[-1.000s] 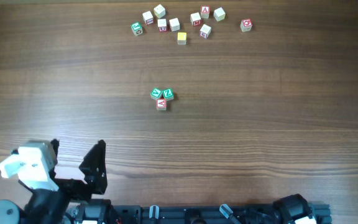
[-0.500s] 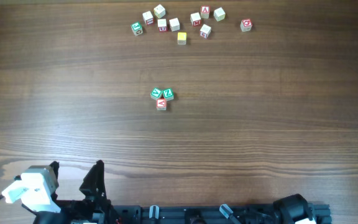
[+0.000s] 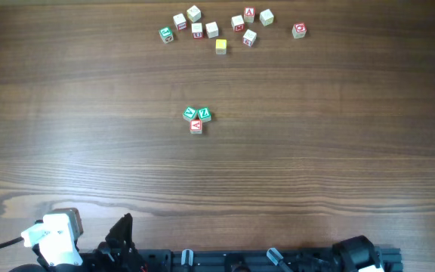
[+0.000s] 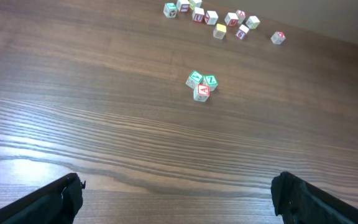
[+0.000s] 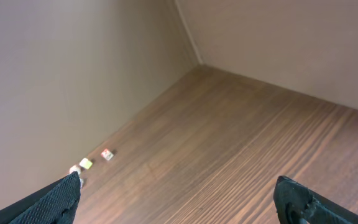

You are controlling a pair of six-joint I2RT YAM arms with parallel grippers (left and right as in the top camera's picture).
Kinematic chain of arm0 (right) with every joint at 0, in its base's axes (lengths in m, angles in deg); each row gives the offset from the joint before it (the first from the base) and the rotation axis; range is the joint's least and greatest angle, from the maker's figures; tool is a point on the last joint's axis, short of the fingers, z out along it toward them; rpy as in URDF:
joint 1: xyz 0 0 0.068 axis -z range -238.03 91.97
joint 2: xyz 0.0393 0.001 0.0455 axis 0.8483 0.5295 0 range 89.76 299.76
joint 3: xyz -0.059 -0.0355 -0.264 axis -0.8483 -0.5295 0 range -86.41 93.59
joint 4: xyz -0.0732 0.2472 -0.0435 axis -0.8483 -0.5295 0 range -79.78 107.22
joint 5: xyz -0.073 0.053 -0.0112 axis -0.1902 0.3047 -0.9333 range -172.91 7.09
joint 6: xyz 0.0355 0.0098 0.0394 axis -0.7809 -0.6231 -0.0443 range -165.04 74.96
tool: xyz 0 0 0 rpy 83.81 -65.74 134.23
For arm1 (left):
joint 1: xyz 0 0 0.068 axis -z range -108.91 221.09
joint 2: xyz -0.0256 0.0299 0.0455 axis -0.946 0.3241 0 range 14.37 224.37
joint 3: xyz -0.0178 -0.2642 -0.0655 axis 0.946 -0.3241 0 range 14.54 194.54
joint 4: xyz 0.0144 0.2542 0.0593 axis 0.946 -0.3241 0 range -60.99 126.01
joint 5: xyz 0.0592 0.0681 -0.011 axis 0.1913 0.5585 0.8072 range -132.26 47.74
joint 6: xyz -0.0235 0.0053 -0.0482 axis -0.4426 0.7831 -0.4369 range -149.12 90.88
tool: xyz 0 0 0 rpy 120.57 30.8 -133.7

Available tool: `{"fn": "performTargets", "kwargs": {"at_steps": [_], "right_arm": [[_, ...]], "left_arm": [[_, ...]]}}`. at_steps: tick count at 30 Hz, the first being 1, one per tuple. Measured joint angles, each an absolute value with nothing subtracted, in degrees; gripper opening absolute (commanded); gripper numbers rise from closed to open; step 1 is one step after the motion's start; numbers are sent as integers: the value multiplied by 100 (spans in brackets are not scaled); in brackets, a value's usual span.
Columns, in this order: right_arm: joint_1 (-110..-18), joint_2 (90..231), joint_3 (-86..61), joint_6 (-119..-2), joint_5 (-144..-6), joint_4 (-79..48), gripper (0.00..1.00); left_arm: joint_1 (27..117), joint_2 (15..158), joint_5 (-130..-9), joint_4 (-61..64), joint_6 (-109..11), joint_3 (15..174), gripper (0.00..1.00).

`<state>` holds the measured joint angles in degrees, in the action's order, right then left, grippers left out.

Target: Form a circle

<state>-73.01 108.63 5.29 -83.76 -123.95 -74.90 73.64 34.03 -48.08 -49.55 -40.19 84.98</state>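
The circle (image 3: 196, 118) is a tight group of three small wooden letter cubes at the table's middle: two green-printed ones (image 3: 189, 113) side by side, one a "Z" (image 3: 204, 114), and a red "A" (image 3: 195, 126) just in front. The left wrist view shows the same group (image 4: 201, 84) far ahead of my left gripper (image 4: 178, 190), which is open with nothing between its fingers. Overhead, that gripper (image 3: 95, 228) sits low at the near left edge. My right gripper (image 5: 179, 196) is open and empty over bare wood, facing the far corner.
A larger bunch of white, red and yellow letter cubes (image 3: 217, 29) lies scattered along the far edge, with one red cube (image 3: 299, 30) apart at its right. A few of them (image 5: 86, 163) show by the wall in the right wrist view. The right arm's base (image 3: 353, 253) sits at the near edge.
My left arm has drawn back toward the near edge of the table, still open. The cubes have not moved.
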Motion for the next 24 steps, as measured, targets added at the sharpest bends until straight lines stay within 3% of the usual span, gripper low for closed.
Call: {"fn": "performTargets", "kwargs": {"at_steps": [4, 7, 11, 12, 17, 24], "right_arm": [[-6794, 10863, 516, -8641, -12402, -7219, 100], [-6484, 10767, 92, -8750, -12399, -6329, 100], [-6230, 10281, -1449, -8575, -12100, -4290, 100], [-6125, 9938, -2610, -8407, -11739, -2813, 100], [-5870, 9324, -5213, -8136, -10760, 186, 100], [-5706, 9123, -7586, -8501, -10275, 2678, 100]], "left_arm": [[7364, 3403, -4806, -4957, -4019, 8498, 100], [7364, 3403, -4806, -4973, -4019, 8498, 100], [7364, 3401, -4806, -4970, -4017, 8487, 100], [7361, 3403, -4808, -4977, -4019, 8482, 100], [7364, 3403, -4806, -4977, -4019, 8476, 100], [7364, 3403, -4806, -4977, -4019, 8476, 100]]}}
